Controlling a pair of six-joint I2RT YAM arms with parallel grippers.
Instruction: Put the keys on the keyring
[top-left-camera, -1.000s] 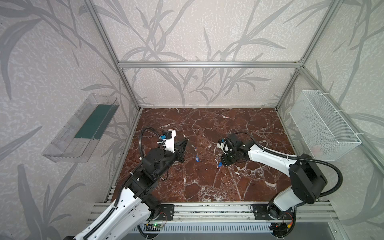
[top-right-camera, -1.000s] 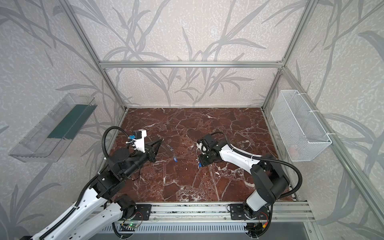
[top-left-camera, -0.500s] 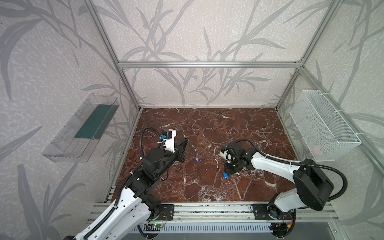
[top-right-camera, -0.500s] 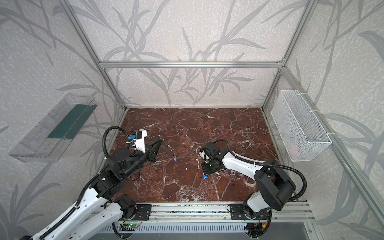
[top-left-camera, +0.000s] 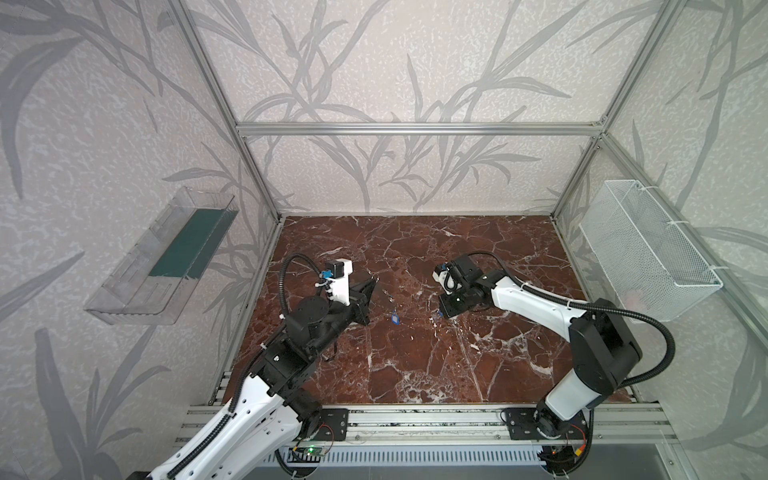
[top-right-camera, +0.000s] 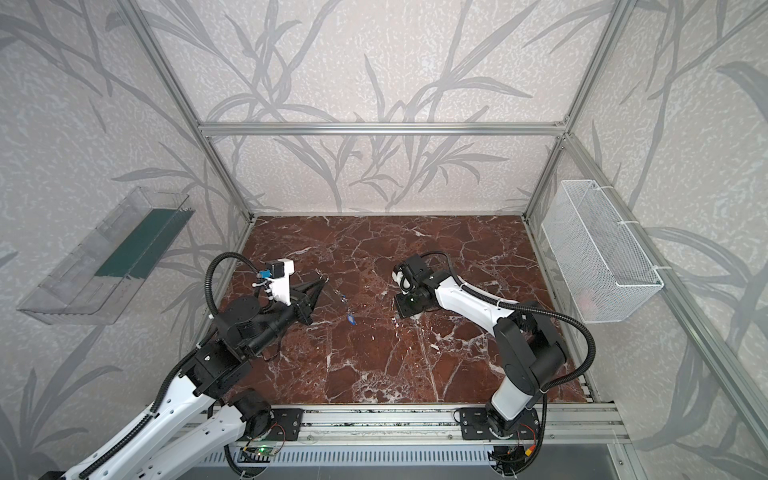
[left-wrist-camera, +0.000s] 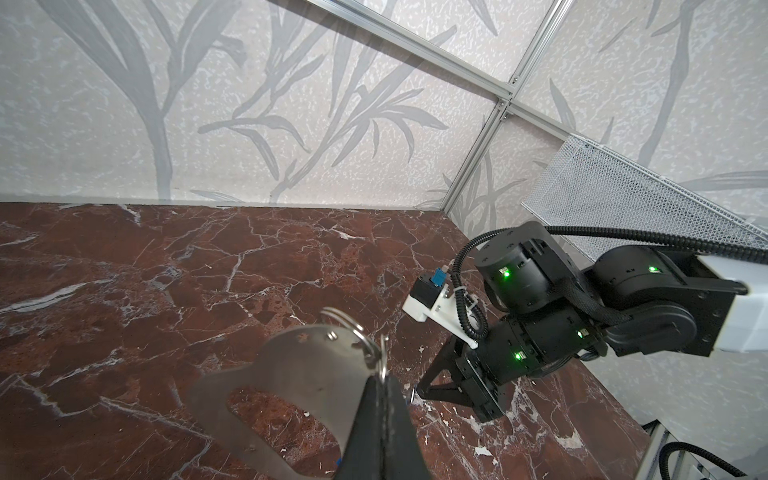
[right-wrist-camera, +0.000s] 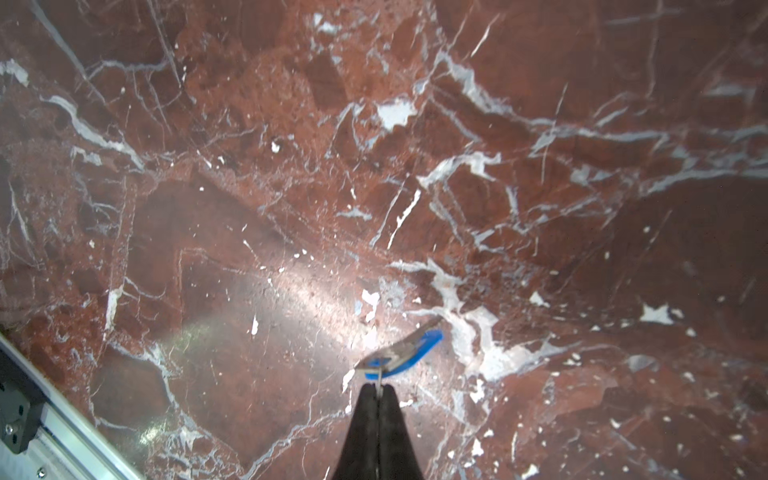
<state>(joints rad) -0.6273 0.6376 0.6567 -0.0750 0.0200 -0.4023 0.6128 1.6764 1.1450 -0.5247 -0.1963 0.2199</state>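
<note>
Keyring (left-wrist-camera: 299, 374), left wrist view: the grey plate is held up off the marble tabletop (left-wrist-camera: 166, 270), with the left gripper (left-wrist-camera: 380, 388) clamped on its right edge. Split rings (left-wrist-camera: 349, 332) are already hooked at that edge. The right gripper (left-wrist-camera: 417, 390) sits low beyond it, apart from the plate. Right wrist view: jaws together on the tiny ring of the held key (right-wrist-camera: 399, 349), blue tag behind it, just above the table. Top views: the plate shows only edge-on at left-centre, and a hanging key (top-left-camera: 395, 318) with a blue tag dangles beneath it. The right arm is at centre, near but not touching. The clear bin (top-left-camera: 137, 286) on the left wall holds a dark green slab (top-left-camera: 187, 245). Contents of the wire basket (top-left-camera: 648, 249) on the right wall can't be made out. Judgement: one key appears attached, one is in hand and not yet threaded, and no loose keys are visible.
</note>
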